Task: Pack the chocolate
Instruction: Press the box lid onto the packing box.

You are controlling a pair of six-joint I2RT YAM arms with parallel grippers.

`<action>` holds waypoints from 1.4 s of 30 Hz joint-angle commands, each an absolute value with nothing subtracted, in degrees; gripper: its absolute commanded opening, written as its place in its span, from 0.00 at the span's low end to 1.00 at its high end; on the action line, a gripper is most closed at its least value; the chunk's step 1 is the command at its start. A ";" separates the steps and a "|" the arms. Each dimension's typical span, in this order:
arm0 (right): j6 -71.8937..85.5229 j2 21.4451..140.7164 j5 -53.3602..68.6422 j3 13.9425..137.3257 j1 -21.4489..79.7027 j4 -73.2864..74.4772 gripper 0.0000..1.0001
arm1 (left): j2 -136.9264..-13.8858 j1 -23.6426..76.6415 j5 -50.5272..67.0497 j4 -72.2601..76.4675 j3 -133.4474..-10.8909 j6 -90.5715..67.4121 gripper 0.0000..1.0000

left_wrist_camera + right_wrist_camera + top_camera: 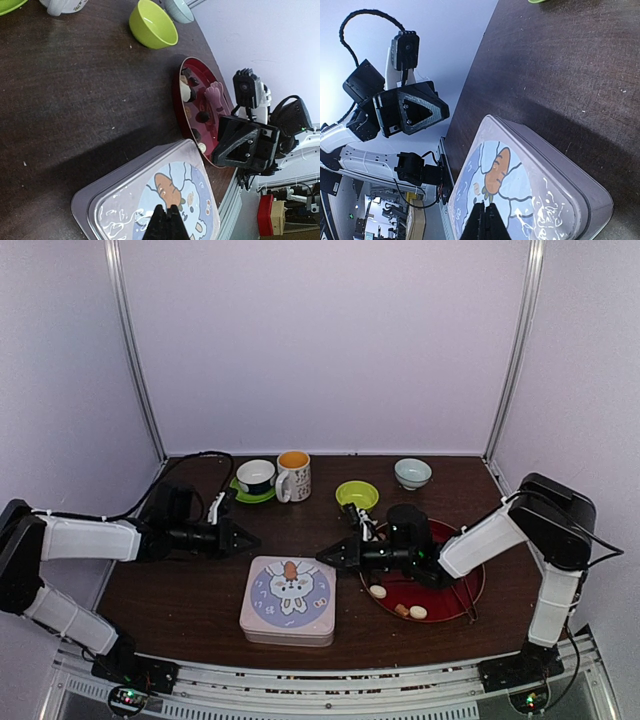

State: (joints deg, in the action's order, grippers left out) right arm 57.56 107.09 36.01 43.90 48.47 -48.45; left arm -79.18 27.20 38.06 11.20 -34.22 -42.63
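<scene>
Several small chocolate pieces [377,591] lie on a dark red plate [447,602] at the right; in the left wrist view I see dark and white pieces [202,116] on that plate [176,95]. The pale square rabbit tin [288,600] sits closed in front of centre. My left gripper [253,539] hovers shut and empty above the table, just left of the tin's far edge; its fingertips [167,211] point over the lid [125,200]. My right gripper [323,557] is shut and empty over the tin's far right corner [545,200], its tips [484,207] right of the carrot picture.
Pink tongs [215,95] rest on the plate. Along the back stand a cup on a green saucer [256,477], a mug [293,476], a lime green bowl [357,495] and a pale blue bowl [412,473]. The two grippers face each other closely over the tin.
</scene>
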 commanded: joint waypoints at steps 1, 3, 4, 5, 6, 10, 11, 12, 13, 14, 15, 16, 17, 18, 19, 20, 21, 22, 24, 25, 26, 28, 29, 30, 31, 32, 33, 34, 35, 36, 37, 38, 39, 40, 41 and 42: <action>58.42 111.59 34.22 41.30 48.23 -52.41 0.00 | -78.04 26.88 40.41 19.17 -31.85 -43.45 0.00; 60.63 114.08 33.63 39.87 48.02 -56.15 0.00 | -78.72 26.88 40.12 21.34 -29.73 -44.22 0.00; 61.59 114.98 33.91 39.74 47.93 -57.74 0.00 | -79.52 26.87 39.63 22.52 -28.55 -44.62 0.00; 62.40 115.53 34.37 39.71 47.93 -58.92 0.00 | -80.70 26.95 39.15 25.28 -27.09 -45.18 0.00; 63.08 115.54 34.93 39.47 47.98 -60.85 0.00 | -82.37 26.90 39.03 28.03 -25.66 -45.89 0.00; 64.29 110.77 35.36 36.41 48.29 -67.94 0.00 | -90.33 26.94 41.41 41.45 -21.89 -50.88 0.00; 63.80 109.04 35.53 35.30 48.56 -68.17 0.00 | -91.48 26.89 41.78 43.25 -21.50 -51.83 0.00; 63.01 107.16 35.64 34.26 49.05 -67.76 0.00 | -92.15 26.90 41.68 43.28 -21.37 -52.04 0.00; 62.09 105.50 35.89 33.29 49.64 -67.03 0.00 | -92.22 26.90 41.63 42.73 -21.28 -51.83 0.00; 60.62 104.31 35.90 32.66 50.30 -65.67 0.00 | -91.97 26.89 41.58 42.06 -21.08 -51.58 0.00; 59.45 103.69 36.08 32.48 51.00 -63.67 0.00 | -91.20 26.92 41.58 41.48 -20.83 -51.49 0.00; 58.51 103.78 36.12 32.65 51.84 -61.57 0.00 | -90.10 26.91 41.50 40.81 -20.45 -51.37 0.00; 57.86 104.62 36.12 33.03 52.47 -59.84 0.00 | -88.66 26.96 41.40 40.02 -19.95 -51.44 0.00; 57.85 106.05 35.94 33.13 52.94 -59.47 0.00 | -86.90 26.99 41.36 39.46 -19.29 -51.61 0.00; 58.73 107.95 35.76 33.18 53.29 -60.64 0.00 | -85.12 27.12 41.46 38.90 -18.53 -51.87 0.00; 59.93 110.13 35.50 33.20 53.41 -62.29 0.00 | -82.93 27.43 41.59 38.03 -17.83 -52.14 0.00; 61.31 111.89 35.13 32.85 53.43 -64.68 0.00 | -80.77 28.10 41.99 36.20 -17.35 -51.89 0.00; 62.72 112.98 34.55 32.32 53.38 -67.35 0.00 | -78.91 28.88 42.61 33.35 -17.36 -50.95 0.00; 63.84 113.47 34.13 31.41 53.40 -70.14 0.00 | -74.90 30.83 42.28 26.41 -17.34 -48.39 0.00; 63.72 112.57 34.03 31.01 53.43 -70.17 0.00 | -73.27 31.82 41.43 23.66 -17.08 -47.49 0.00; 63.35 111.34 33.92 30.57 53.58 -70.10 0.00 | -71.55 32.50 40.25 21.88 -16.70 -46.97 0.00; 62.05 107.95 34.08 29.51 54.30 -69.21 0.00 | -70.37 32.97 38.72 21.28 -14.02 -47.39 0.00; 61.26 105.67 34.12 28.92 54.95 -68.88 0.00 | -70.47 33.03 38.12 22.26 -12.84 -47.86 0.00; 60.51 104.22 34.37 28.47 55.79 -68.63 0.00 | -71.05 33.00 37.33 22.99 -12.07 -48.11 0.00; 59.66 103.08 34.75 28.27 56.85 -68.40 0.00 | -72.22 33.04 36.66 23.03 -11.79 -48.16 0.00; 58.31 102.34 35.22 28.64 58.19 -66.55 0.00 | -73.62 33.12 36.34 23.54 -11.64 -48.08 0.00; 56.51 101.87 35.38 29.23 59.38 -63.37 0.00 | -75.12 33.18 36.62 24.71 -11.38 -48.43 0.00; 54.67 101.92 35.16 29.80 60.53 -59.63 0.00 | -76.48 33.33 37.28 26.67 -11.16 -48.87 0.00; 53.54 102.50 34.70 30.04 61.40 -57.69 0.00 | -77.37 33.57 38.25 28.77 -10.90 -49.68 0.00; 53.81 103.74 34.38 29.72 61.83 -58.14 0.00 | -77.46 33.84 39.01 30.28 -10.49 -50.47 0.00; 54.96 105.25 34.35 28.98 61.86 -60.87 0.00 | -76.86 34.30 39.52 30.94 -9.95 -51.41 0.00; 57.88 107.03 34.29 27.91 61.62 -64.92 0.00 | -75.16 34.99 39.46 30.56 -9.30 -52.14 0.00; 59.68 108.51 34.36 27.12 61.32 -69.63 0.00 | -72.57 35.65 39.09 28.73 -8.67 -52.56 0.00; 60.84 109.72 34.13 26.64 60.88 -70.42 0.00 | -69.65 36.46 38.20 25.92 -8.24 -52.70 0.00; 61.44 110.70 33.92 26.36 60.61 -70.29 0.00 | -65.97 37.08 37.17 22.11 -7.84 -52.68 0.00; 61.84 111.26 33.77 26.28 60.42 -70.39 0.00 | -62.54 37.66 36.34 18.61 -7.56 -52.67 0.00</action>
State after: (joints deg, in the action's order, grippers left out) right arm 58.85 107.85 34.98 28.12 61.60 -66.70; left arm -71.31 35.27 39.57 31.11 -10.44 -51.40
